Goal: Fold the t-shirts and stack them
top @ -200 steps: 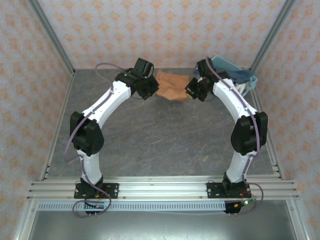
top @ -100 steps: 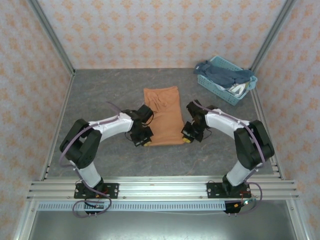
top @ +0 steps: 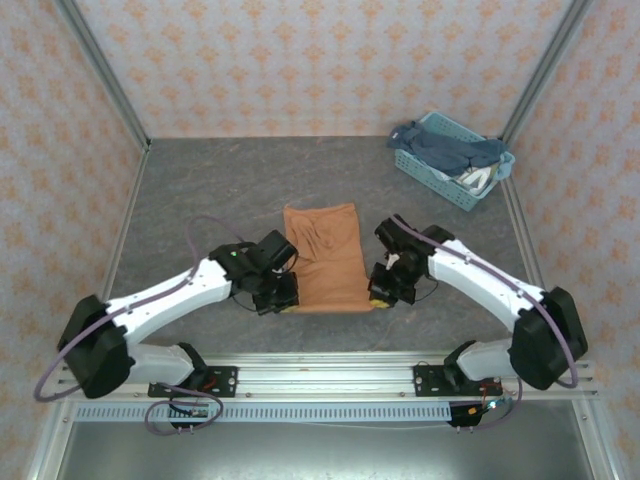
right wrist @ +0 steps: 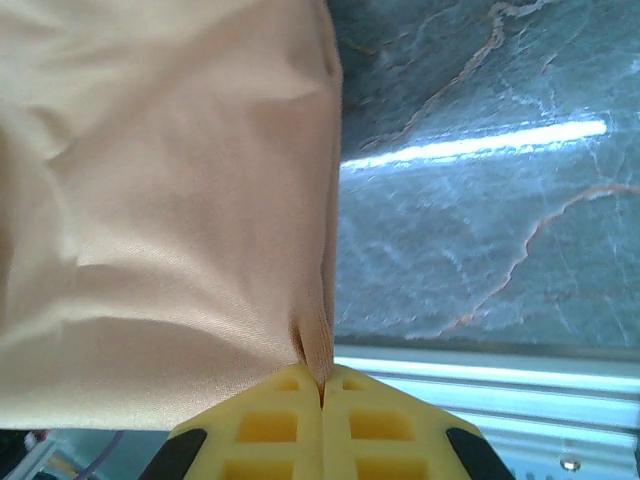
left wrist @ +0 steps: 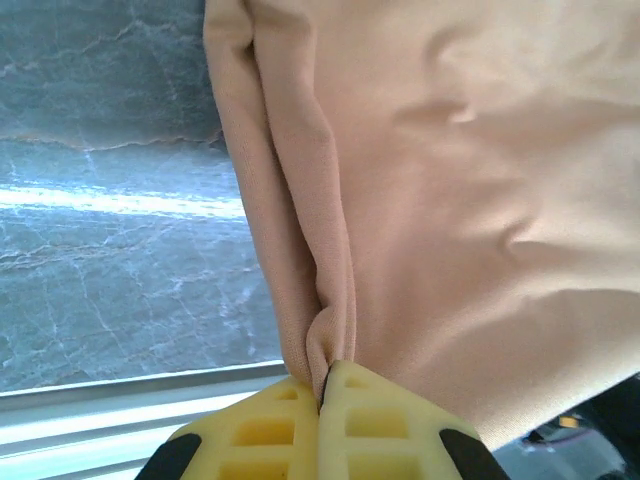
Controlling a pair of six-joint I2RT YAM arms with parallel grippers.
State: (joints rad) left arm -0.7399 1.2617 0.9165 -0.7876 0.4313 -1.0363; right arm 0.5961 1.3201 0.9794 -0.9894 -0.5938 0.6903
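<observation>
Toward the near left of the table (top: 200, 190), the left gripper (top: 284, 297) pinches the near-left corner of the orange-brown shirt (top: 328, 255), its pads (left wrist: 370, 420) closed tight on a bunched fold (no gap between them). The shirt's near edge is held up over the table, its far part trailing mid-table, likely held at both corners for an even fold; the right gripper (top: 381, 294) clamps the near-right corner likewise.

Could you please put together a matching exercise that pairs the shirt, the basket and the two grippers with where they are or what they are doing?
Things:
1. orange-brown t-shirt
2. light-blue basket
3. left gripper
4. right gripper

Places or states:
A. shut on the shirt's near right corner
B. at the far right corner of the table
C. partly held up mid-table between the two arms
D. shut on the shirt's near left corner

Pairs: 1-C, 2-B, 3-D, 4-A
</observation>
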